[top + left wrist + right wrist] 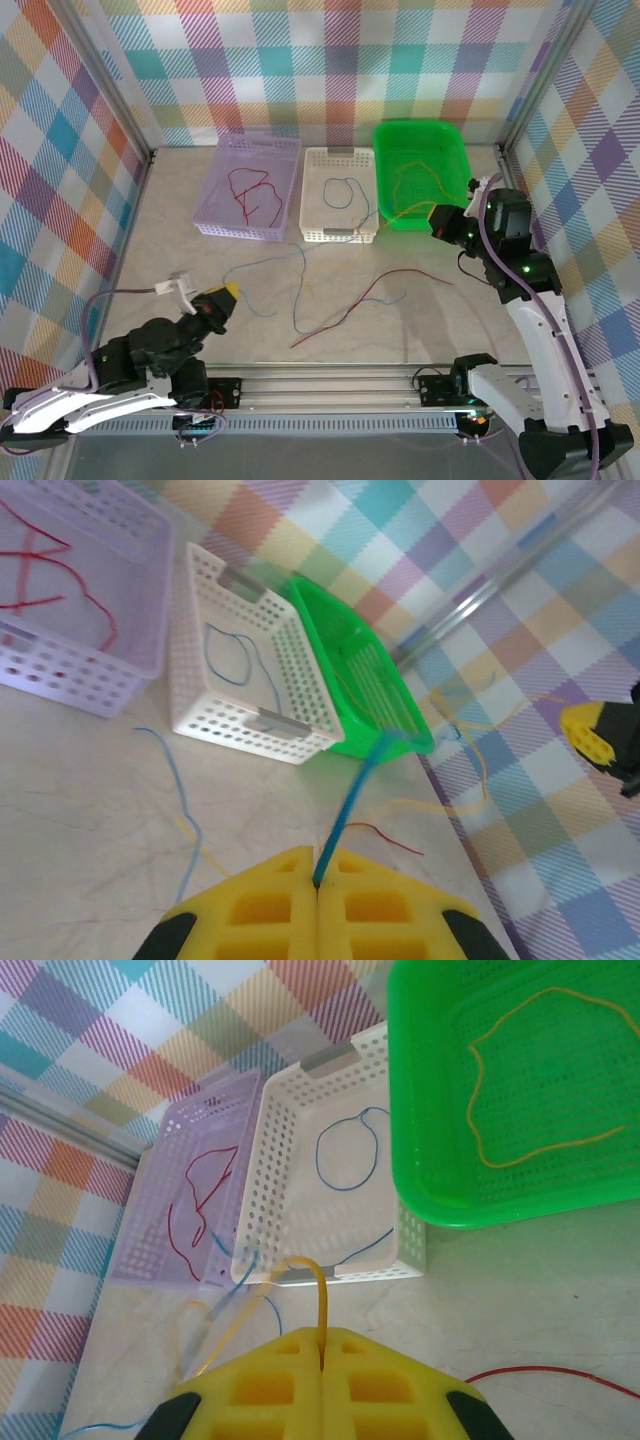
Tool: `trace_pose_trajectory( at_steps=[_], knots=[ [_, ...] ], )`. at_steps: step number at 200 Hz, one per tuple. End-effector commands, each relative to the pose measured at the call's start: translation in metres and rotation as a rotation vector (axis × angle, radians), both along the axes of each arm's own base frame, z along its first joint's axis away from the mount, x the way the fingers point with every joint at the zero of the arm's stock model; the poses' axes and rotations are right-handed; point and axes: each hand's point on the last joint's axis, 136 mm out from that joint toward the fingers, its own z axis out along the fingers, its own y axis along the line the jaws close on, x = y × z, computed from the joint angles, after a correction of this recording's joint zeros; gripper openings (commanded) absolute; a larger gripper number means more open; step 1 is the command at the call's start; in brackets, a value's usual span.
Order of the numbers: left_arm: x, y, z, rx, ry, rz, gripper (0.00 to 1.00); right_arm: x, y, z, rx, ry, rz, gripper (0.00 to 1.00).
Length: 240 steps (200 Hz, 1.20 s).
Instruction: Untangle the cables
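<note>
Loose cables lie across the middle of the table. My left gripper (pixel 225 293) is at the near left, shut on one end of a thin blue cable (pixel 350 800). That blue cable (pixel 268 262) runs from the gripper toward the table's middle. My right gripper (pixel 437 222) hovers by the green basket's front edge, shut on a yellow cable (pixel 322 1295). The yellow cable arches out of the pads and trails down to the left. A red cable (pixel 370 297) lies free on the table between the arms.
Three baskets stand in a row at the back. The purple basket (pixel 215 190) holds a red wire, the white basket (pixel 312 232) a blue wire, and the green basket (pixel 455 150) a yellow-orange wire. Plaid walls close in both sides and the back.
</note>
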Motion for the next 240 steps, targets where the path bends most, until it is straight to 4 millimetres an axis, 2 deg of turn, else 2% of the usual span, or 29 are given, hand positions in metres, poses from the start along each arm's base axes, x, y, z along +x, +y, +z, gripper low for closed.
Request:
trace_pose_trajectory(
  at_steps=[1, 40, 70, 103, 134, 158, 176, 187, 211, 240],
  knots=[
    [-0.001, 0.034, -0.009, 0.067, 0.016, 0.079, 0.0, -0.004, -0.017, 0.005, -0.028, -0.014, -0.087, 0.0],
    [-0.001, 0.055, -0.002, 0.099, 0.013, 0.127, 0.0, -0.003, -0.027, -0.003, -0.047, 0.015, -0.131, 0.0],
    [-0.001, 0.081, 0.011, 0.097, -0.006, 0.201, 0.0, -0.006, -0.041, -0.002, -0.089, 0.009, -0.189, 0.0],
    [-0.003, 0.114, 0.015, 0.081, -0.006, 0.288, 0.0, -0.01, -0.053, -0.005, -0.103, 0.013, -0.246, 0.0],
    [-0.003, 0.11, 0.016, 0.095, -0.011, 0.275, 0.0, -0.009, -0.042, 0.007, -0.059, -0.021, -0.196, 0.0],
    [-0.001, 0.112, 0.014, 0.132, -0.009, 0.292, 0.0, -0.012, -0.045, 0.024, -0.059, -0.057, -0.209, 0.0],
    [-0.002, 0.125, 0.016, 0.138, -0.004, 0.33, 0.0, -0.015, -0.052, 0.038, -0.085, -0.078, -0.234, 0.0],
    [-0.003, 0.141, 0.021, 0.127, -0.012, 0.38, 0.0, -0.016, -0.058, 0.042, -0.107, -0.085, -0.26, 0.0],
    [-0.007, 0.163, 0.03, 0.101, -0.023, 0.425, 0.0, -0.021, -0.067, 0.045, -0.121, -0.094, -0.306, 0.0],
    [-0.009, 0.18, 0.039, 0.124, -0.023, 0.461, 0.0, -0.024, -0.074, 0.044, -0.102, -0.091, -0.341, 0.0]
  ],
)
